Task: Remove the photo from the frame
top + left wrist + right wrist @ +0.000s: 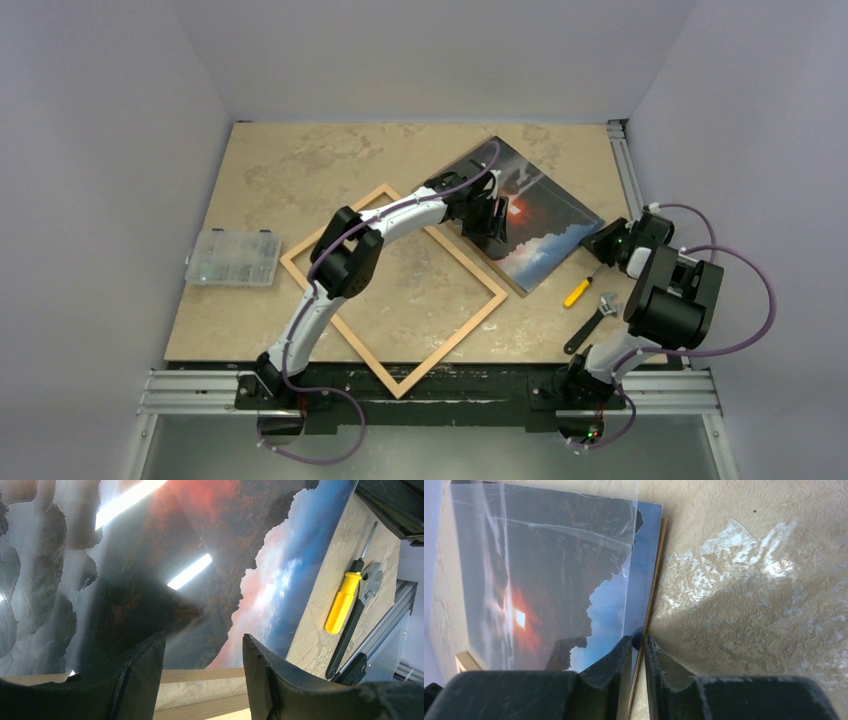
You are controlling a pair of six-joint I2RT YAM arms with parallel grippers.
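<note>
Photo is out of the frame; right arm is on its edge, left arm is open over it.

The frame point(451, 345) lies bare on the table point(260, 170), with marble showing through the opening. The photo point(550, 225) lies flat just past the frame's far-right rail. A clear sheet point(549, 545) sits skewed on top of it and a thin tan board edge point(655, 565) shows underneath. The right gripper point(638, 665) is low and side-on at the photo's right edge, closed to a slit with that edge running into the gap. I read that as a pinch to hold or drag the stack. The left gripper point(202, 675) is spread wide with nothing in it, close over the photo's frame-side edge, probably to pin or peel. The screwdriver point(577, 291) and wrench point(590, 322) lie by the right arm, clear of the photo.
</note>
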